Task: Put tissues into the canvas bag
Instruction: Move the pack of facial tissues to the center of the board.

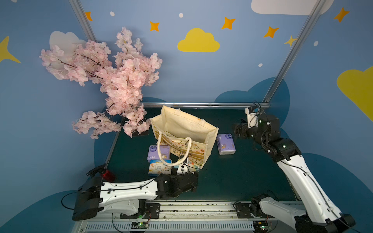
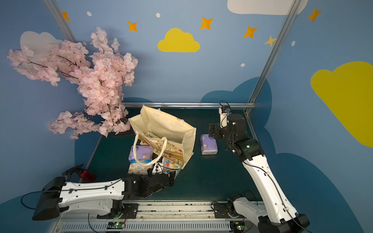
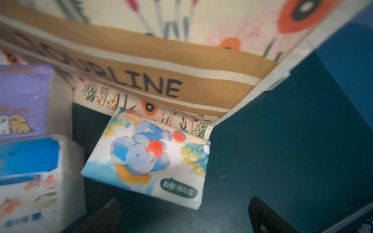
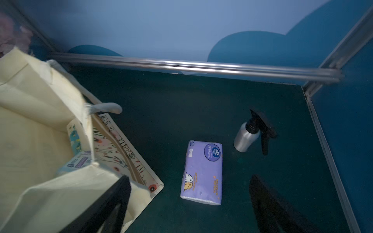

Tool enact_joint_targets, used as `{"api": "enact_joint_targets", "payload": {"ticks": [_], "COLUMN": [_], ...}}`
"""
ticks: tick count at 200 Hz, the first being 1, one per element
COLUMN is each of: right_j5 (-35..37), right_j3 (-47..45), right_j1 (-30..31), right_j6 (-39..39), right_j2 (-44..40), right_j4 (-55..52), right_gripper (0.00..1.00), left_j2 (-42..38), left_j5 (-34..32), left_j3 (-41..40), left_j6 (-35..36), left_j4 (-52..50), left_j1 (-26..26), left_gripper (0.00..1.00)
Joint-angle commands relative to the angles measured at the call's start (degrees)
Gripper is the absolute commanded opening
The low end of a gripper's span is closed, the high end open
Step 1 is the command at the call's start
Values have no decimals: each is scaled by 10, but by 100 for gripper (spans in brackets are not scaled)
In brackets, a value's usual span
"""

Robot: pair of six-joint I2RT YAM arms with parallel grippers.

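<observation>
The cream canvas bag [image 1: 187, 129] [image 2: 167, 129] stands open mid-table, and two tissue packs [image 4: 77, 160] lie inside it. In front of it lie a purple pack [image 1: 158, 152] and a white floral pack [image 1: 157, 169] with a blue top. A white cartoon-print pack [image 3: 149, 159] leans against the bag's printed front [image 3: 181, 66]. My left gripper [image 1: 184, 170] [image 3: 184, 215] is open just short of that pack, touching nothing. Another purple pack [image 1: 226, 144] [image 4: 202, 171] lies right of the bag. Above it my right gripper [image 1: 237, 130] [image 4: 189, 181] hangs open and empty.
A silver spray bottle [image 4: 245, 139] lies beyond the right purple pack near the right frame. A red spray bottle [image 1: 107, 174] lies at the front left. A pink blossom tree [image 1: 113, 84] overhangs the back left. A metal rail [image 1: 201, 105] bounds the back edge.
</observation>
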Motion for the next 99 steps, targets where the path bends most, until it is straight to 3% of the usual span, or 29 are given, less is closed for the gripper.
{"api": "enact_joint_targets", "payload": {"ticks": [1, 29, 63, 99], "right_j5": [-9, -63, -197, -269], "right_j3": [-75, -192, -329, -395], "right_j1": [-49, -139, -259, -293], "right_j6": [72, 126, 206, 219], "right_j2": [-35, -47, -29, 31], "right_j4": [53, 100, 206, 308], "right_gripper": [92, 92, 92, 91], "left_j2": [71, 191, 328, 462], "left_j5": [-5, 35, 124, 197], "left_j3": [65, 193, 335, 473], "left_j6": [80, 162, 191, 169], "left_j4": [48, 59, 48, 15], "left_j1": [-2, 11, 42, 108], "left_gripper": [100, 100, 100, 100]}}
